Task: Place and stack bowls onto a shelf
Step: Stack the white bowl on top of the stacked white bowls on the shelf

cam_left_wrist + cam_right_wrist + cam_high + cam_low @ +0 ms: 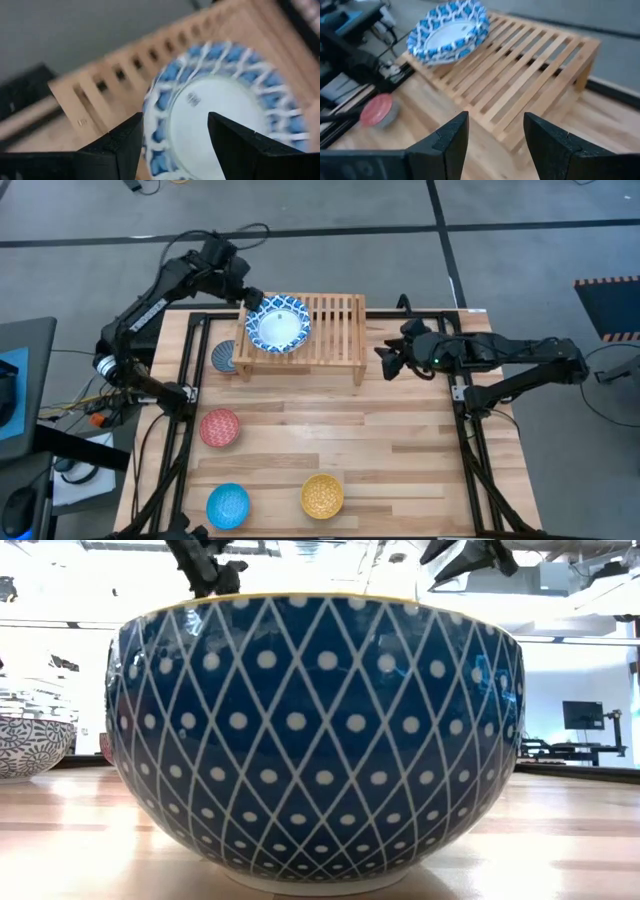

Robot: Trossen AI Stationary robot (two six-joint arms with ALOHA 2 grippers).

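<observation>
A stack of white bowls with blue-patterned rims (278,328) rests on the left end of the light-wood slatted shelf (335,320). My left gripper (252,300) hovers open over the stack's far-left rim (160,100), its fingers apart and above it. My right gripper (384,363) stands open in the air just right of the shelf, facing it (520,75). On the table lie a red bowl (219,427), a bright blue bowl (228,505), a yellow bowl (322,495), and a grey-blue bowl (224,357) at the shelf's left leg.
In the low view the yellow-rimmed bowl's blue dotted outside (315,740) fills the picture, and another patterned bowl (30,745) shows at the left. The shelf's middle and right slats (540,65) are bare. Black frame rails (470,430) run along the table's sides.
</observation>
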